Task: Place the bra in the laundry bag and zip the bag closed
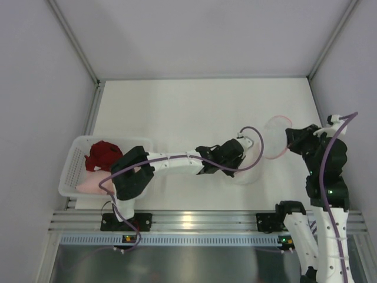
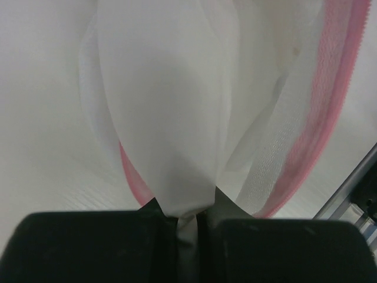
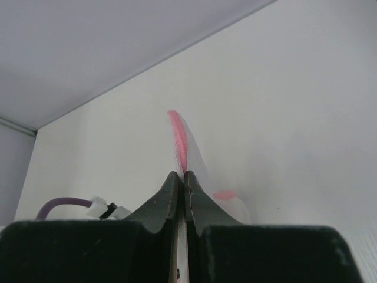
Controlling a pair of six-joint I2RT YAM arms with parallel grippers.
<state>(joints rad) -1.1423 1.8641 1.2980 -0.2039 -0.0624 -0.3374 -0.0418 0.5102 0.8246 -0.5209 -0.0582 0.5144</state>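
Left gripper (image 2: 187, 217), black two-finger type, is pressed together on a fold of white see-through mesh of the small round laundry bag (image 2: 333, 106) w/ pink zip rim. Right gripper (image 3: 184, 180) is likewise clamped, pinching the bag's thin pink edge so that one half stands up. In the top view both sit centre-right of frame: left gripper (image 1: 241, 147) at the bag's (image 1: 274, 138) left side, right gripper (image 1: 293, 140) at its right side. Soft pale pink padded bra (image 1: 88, 184) lies at lower left of frame, inside the white perforated plastic basket (image 1: 69, 168), just beside a dark red bra (image 1: 103, 153) and well apart from the bag.

Handling, as judgement: the bra looks light, limp and squashy and prob. bunches easily. Its straps may trail and snag on the basket holes or the red one. Best hold is likely a cup edge or the centre bridge, not a strap. The bag mesh is flimsy and collapses unless held up. The zip rim seems its stiffest part, so that is the place to grip.

Hard to make out: the left arm's elbow covers part of basket and bra in the top view, so only a pale strip shows. No zip pull is found in any view. The bag's lower half nearly vanishes vs. the white table (image 1: 177, 118). Wrist views are too close to show how wide the bag gapes.
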